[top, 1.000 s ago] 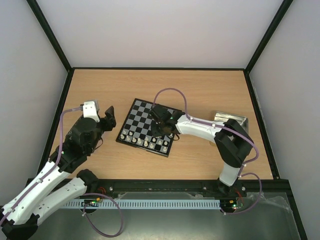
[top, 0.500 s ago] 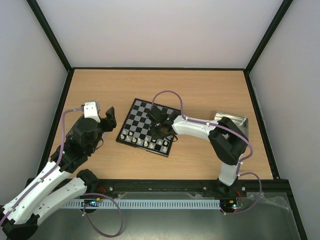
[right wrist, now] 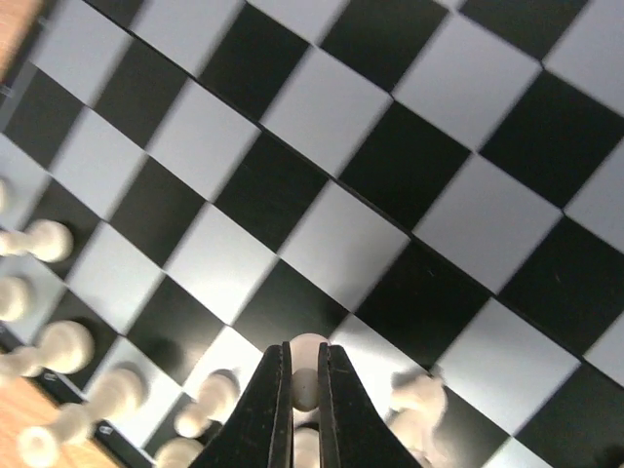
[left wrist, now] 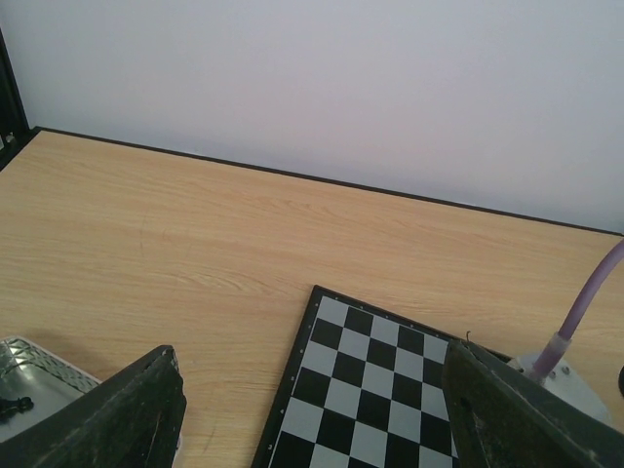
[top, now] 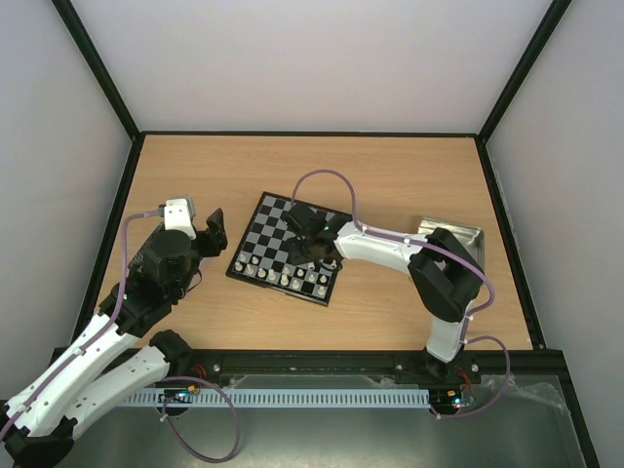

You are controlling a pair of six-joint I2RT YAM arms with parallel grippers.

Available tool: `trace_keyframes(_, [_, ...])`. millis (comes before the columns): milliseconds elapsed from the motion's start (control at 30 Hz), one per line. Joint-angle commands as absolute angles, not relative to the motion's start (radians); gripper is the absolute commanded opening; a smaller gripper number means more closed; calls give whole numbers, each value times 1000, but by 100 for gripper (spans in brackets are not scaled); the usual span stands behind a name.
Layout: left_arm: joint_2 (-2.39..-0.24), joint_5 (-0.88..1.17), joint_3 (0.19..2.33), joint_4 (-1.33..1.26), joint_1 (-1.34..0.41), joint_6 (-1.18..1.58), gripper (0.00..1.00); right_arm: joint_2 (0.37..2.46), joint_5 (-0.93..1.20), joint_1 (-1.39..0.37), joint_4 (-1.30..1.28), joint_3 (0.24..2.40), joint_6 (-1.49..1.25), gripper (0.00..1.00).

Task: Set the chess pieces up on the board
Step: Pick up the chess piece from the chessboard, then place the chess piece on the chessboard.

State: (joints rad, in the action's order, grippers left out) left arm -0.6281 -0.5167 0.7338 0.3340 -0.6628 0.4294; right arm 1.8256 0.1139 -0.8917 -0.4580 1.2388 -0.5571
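Note:
The board [top: 265, 226] lies tilted at mid-table, with cream-white chess pieces [top: 283, 279] lined along its near edge. My right gripper [top: 314, 255] hangs low over the board's near right part. In the right wrist view its jaws [right wrist: 303, 363] are shut on the round head of a white pawn [right wrist: 309, 343], with more white pieces [right wrist: 63, 341] and a knight [right wrist: 414, 395] beside it. My left gripper [top: 211, 234] hovers left of the board, open and holding nothing; its wrist view shows the wide-set fingers [left wrist: 136, 409] framing the board's bare squares [left wrist: 361, 390].
A silver tray [top: 458, 234] sits at the right behind the right arm. Another metal tray [left wrist: 39, 366] with a small black piece [left wrist: 12, 405] lies at the left under my left gripper. Black-framed walls [top: 127, 166] bound the wooden table.
My right gripper has closed its jaws onto the white pawn and shifted slightly left over the board. The left arm has stayed put.

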Motion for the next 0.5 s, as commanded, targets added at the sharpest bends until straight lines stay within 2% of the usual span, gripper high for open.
trace_keyframes(0, [-628,-541,723,311,-664,426,74,1849,122,-914,-425,1313,-532,3])
trace_keyframes(467, [-632,-540,722,314,-664,428,74,1949,150,-971,-469,1396,-491,7])
